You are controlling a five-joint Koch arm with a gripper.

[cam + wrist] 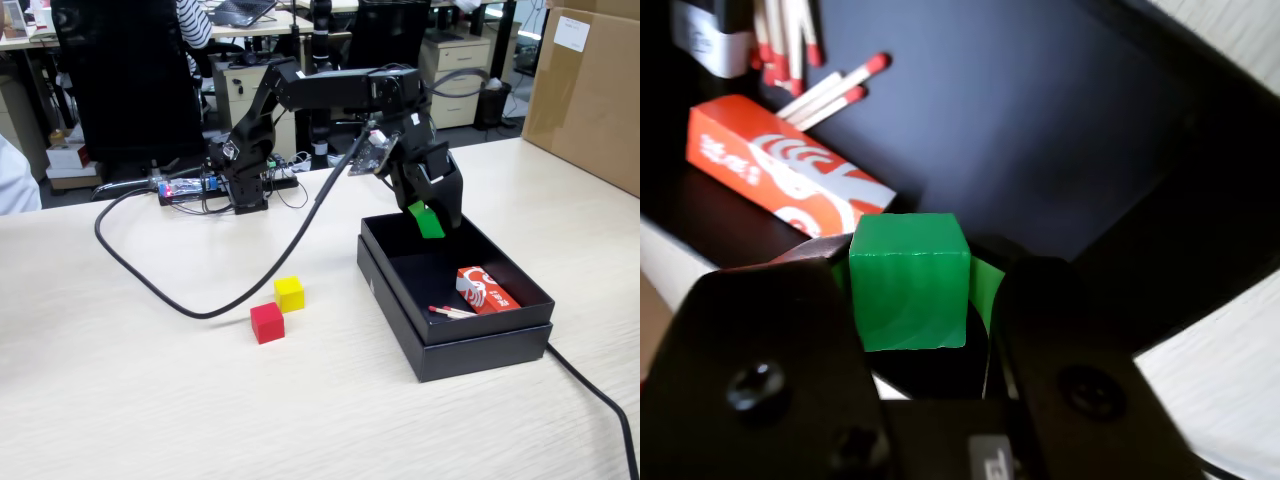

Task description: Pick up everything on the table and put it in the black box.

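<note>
My gripper point(430, 222) hangs over the back part of the black box point(392, 290) and is shut on the green cube point(427, 219). In the wrist view the gripper point(925, 262) holds the green cube point(909, 281) between its two black jaws, above the box's dark floor point(1040, 120). The yellow cube point(289, 293) and the red cube point(267, 322) sit close together on the pale wood-grain table point(120, 380), left of the box and apart from the gripper.
A red-and-white packet point(485, 290) and red-tipped sticks point(450, 311) lie in the box's front right; both show in the wrist view, the packet point(780, 165) below several sticks point(830, 90). A black cable point(190, 305) curves across the table. A brown carton point(590, 90) stands at far right.
</note>
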